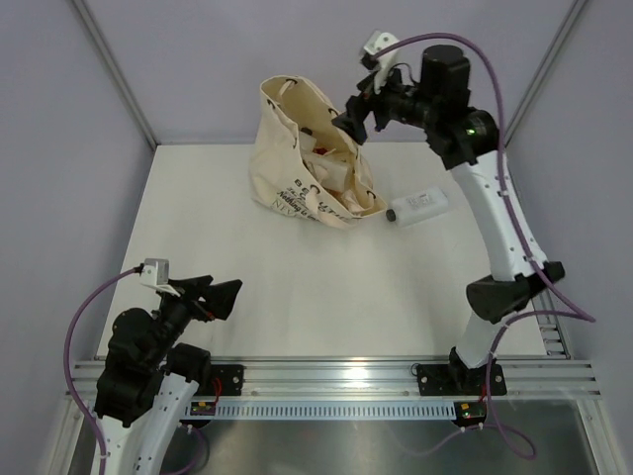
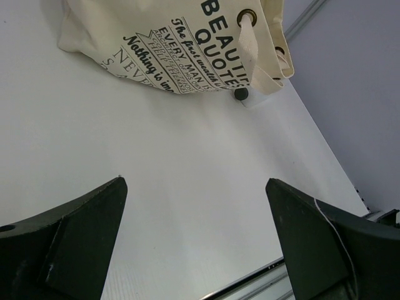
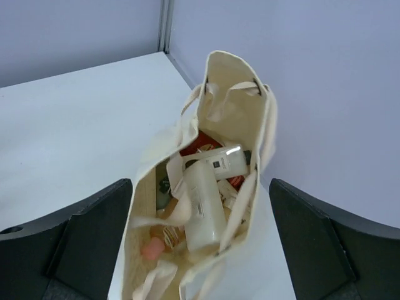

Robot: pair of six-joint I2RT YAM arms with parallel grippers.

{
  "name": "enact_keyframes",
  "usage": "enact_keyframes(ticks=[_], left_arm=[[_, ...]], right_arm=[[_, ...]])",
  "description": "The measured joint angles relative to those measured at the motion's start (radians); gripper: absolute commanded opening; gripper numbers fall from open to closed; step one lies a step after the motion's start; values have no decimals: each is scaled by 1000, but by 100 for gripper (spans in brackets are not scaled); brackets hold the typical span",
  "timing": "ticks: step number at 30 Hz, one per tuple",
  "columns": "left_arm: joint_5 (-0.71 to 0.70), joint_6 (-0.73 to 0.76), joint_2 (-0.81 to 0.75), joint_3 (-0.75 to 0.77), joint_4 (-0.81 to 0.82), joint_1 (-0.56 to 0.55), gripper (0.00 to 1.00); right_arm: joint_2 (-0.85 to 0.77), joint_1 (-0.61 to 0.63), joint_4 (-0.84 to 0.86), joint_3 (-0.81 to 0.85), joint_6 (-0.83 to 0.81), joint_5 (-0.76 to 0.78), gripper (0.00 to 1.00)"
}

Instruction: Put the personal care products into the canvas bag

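Observation:
The cream canvas bag (image 1: 309,148) with black lettering stands at the table's far middle, its mouth open. In the right wrist view the bag (image 3: 240,94) holds several products: two white bottles (image 3: 203,206), a red item (image 3: 201,142) and a pink-orange one (image 3: 151,249). One white bottle with a dark cap (image 1: 420,206) lies on the table just right of the bag. My right gripper (image 1: 356,119) hovers over the bag's mouth, open and empty (image 3: 200,181). My left gripper (image 1: 213,297) is open and empty near the front left, well short of the bag (image 2: 187,37).
The white table (image 1: 297,297) is enclosed by grey walls at the back and sides. A metal rail (image 1: 336,381) runs along the near edge. The lying bottle's dark cap (image 2: 240,94) peeks out from behind the bag in the left wrist view.

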Motion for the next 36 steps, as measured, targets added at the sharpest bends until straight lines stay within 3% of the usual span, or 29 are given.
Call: enact_keyframes(ticks=[4,7,11,14,16,24,36], left_arm=[[0,0,-5,0,0,0,99],[0,0,-5,0,0,0,99],[2,0,-6,0,0,0,99],[3,0,-6,0,0,0,99],[2,0,-6,0,0,0,99],[0,0,-6,0,0,0,99],[1,0,26,0,0,0,99]], right_arm=[[-161,-185,-74,-119,-40,-156,94],[-155,-320,-284,-152,-269,-224,100],[-89,-356,-468,-364,-657,-160,99],[-56,-372,-503,-607,-913,-57,99],[-24,-381,-509,-679,-1033,8,100],[184,-388,-396,-511,-1239,101,100],[463,-387,-482,-273,-1339,138,100]])
